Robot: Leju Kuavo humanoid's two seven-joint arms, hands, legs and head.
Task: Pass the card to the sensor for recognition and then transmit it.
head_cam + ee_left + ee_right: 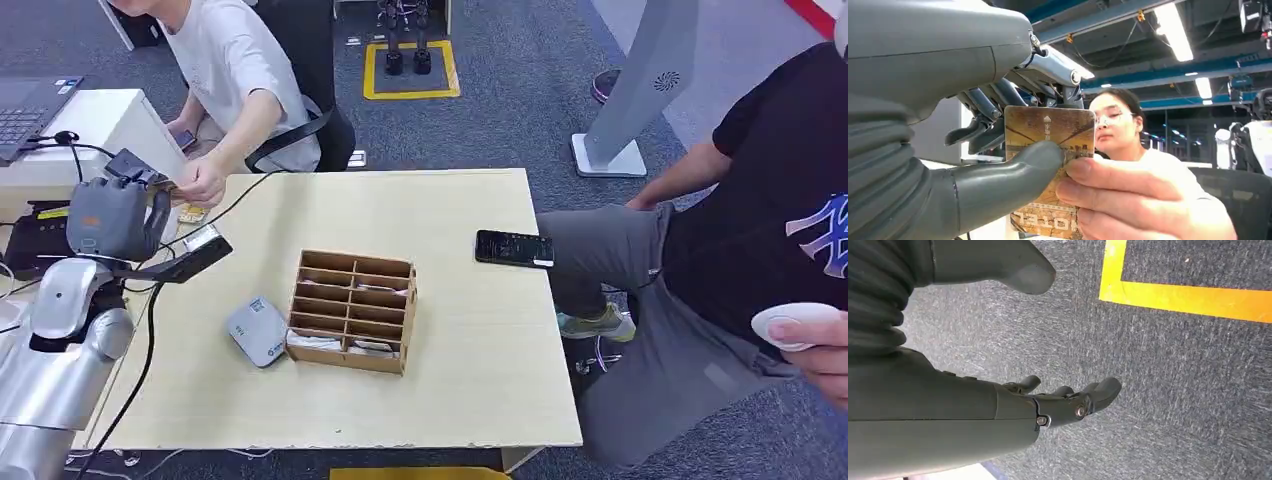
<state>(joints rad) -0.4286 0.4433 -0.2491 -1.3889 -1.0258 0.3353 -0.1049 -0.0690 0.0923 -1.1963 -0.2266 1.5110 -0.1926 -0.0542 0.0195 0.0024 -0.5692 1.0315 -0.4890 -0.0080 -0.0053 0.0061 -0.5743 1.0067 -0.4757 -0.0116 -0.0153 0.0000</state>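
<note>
A gold hotel card point(1048, 135) is pinched between the thumb point(1013, 175) and the dark fingers of my left hand point(998, 125). A person's hand point(1128, 195) grips the same card at its other end. In the head view my left hand point(115, 215) is raised beyond the table's left edge, close to the seated person's hand point(203, 183). The grey-white card sensor point(257, 331) lies on the table left of the wooden box. My right hand point(1068, 400) hangs over the carpet with its fingers apart and nothing in it.
A wooden slotted box point(352, 310) stands mid-table point(480, 390), with a black phone point(514, 248) toward the right edge. A black device point(190, 256) with cables sits at the left edge. A second person sits at the right holding a white remote point(795, 325).
</note>
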